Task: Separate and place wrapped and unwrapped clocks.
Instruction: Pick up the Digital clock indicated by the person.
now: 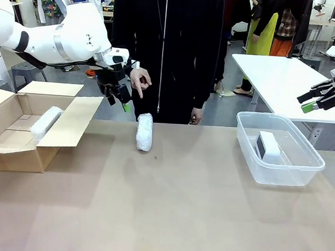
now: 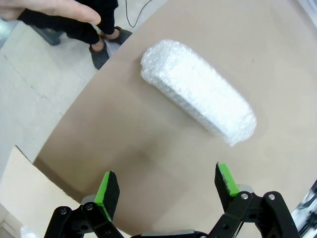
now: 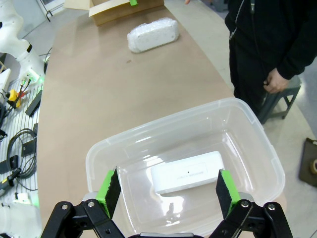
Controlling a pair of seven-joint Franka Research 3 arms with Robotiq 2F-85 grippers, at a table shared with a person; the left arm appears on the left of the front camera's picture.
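A wrapped clock (image 1: 144, 132) in white bubbly wrap lies on the brown table near its far edge; the same bundle (image 2: 198, 90) (image 3: 152, 34) appears in both wrist views. My left gripper (image 1: 119, 97) hangs open above and to its left, empty. Another wrapped clock (image 1: 46, 121) rests inside the cardboard box (image 1: 16, 149) at the left. The bare white clock (image 1: 269, 147) (image 3: 188, 172) lies in the clear plastic bin (image 1: 279, 170) (image 3: 99, 156) at the right. My right gripper (image 1: 319, 97) is open and empty, raised above and right of the bin.
A person in black stands at the far side with one hand (image 1: 139, 80) pointing down close to my left gripper, the other hand (image 3: 275, 82) by their side. A white table (image 1: 286, 76) stands behind at the right. Cables and tools (image 3: 20, 148) lie off the table's side.
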